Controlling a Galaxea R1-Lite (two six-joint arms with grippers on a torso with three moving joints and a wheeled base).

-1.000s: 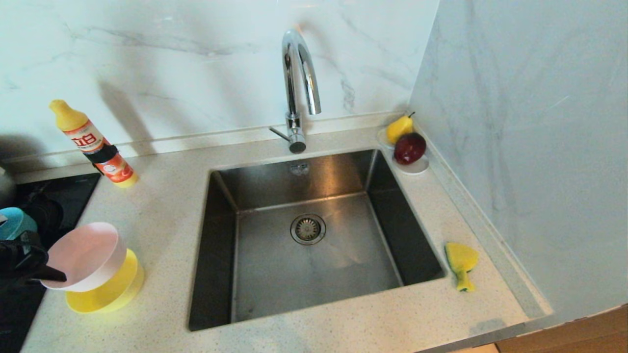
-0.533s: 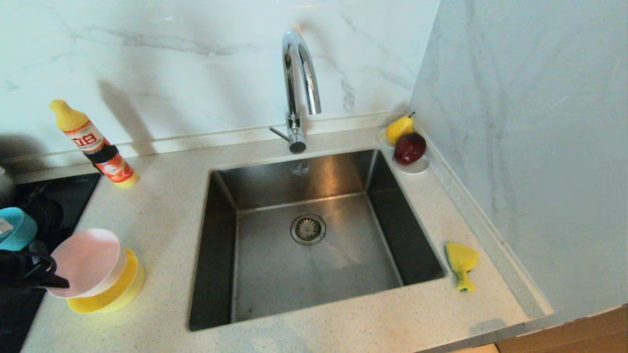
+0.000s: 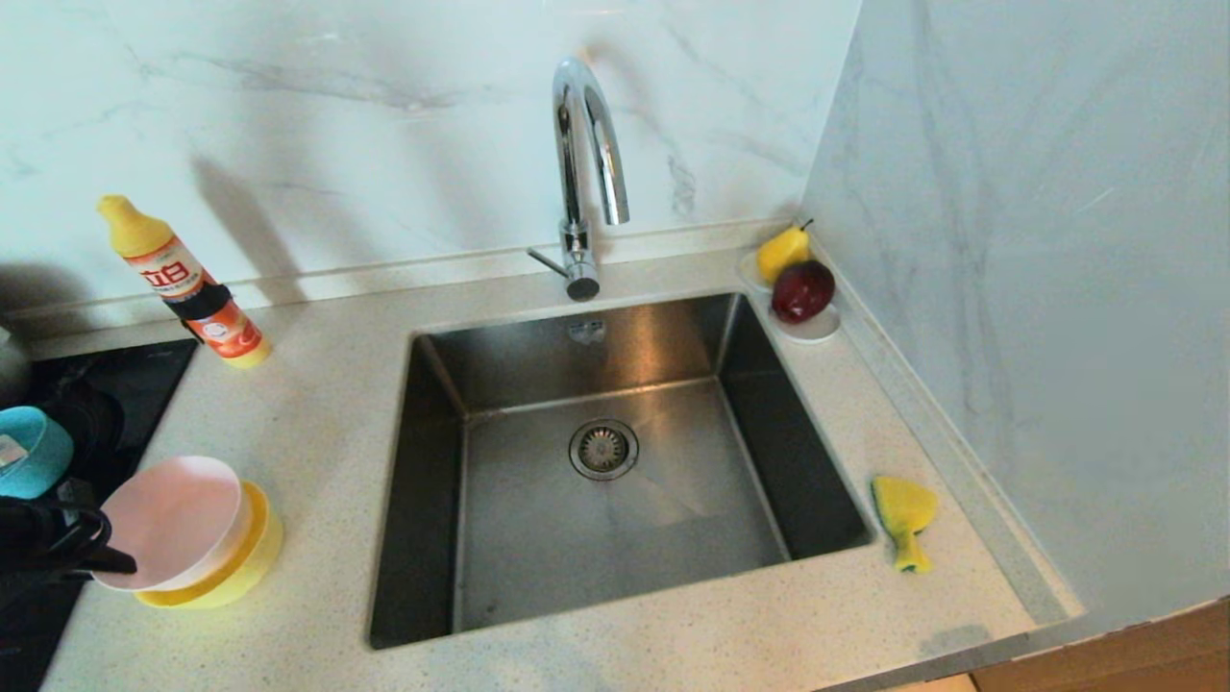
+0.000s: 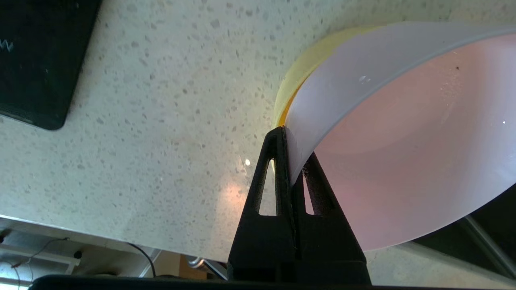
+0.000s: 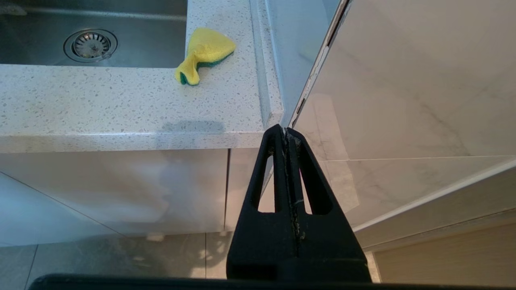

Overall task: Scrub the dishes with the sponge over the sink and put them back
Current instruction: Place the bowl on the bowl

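The left gripper (image 3: 101,562), clamped on the rim of the pale pink bowl (image 3: 173,521), now sits lower and nearer the yellow bowl (image 3: 252,550) than a second ago. The pink bowl, earlier raised and tipped well above the yellow bowl with much of the yellow wall showing, is now lower, still held at a tilt just above it, so less of the yellow bowl remains visible. The light blue bowl (image 3: 31,452) behind the yellow bowl shows a little more of itself

Three bowls (image 3: 178,519), one sponge (image 3: 903,514), two fruits (image 3: 802,288), one bottle (image 3: 183,284)
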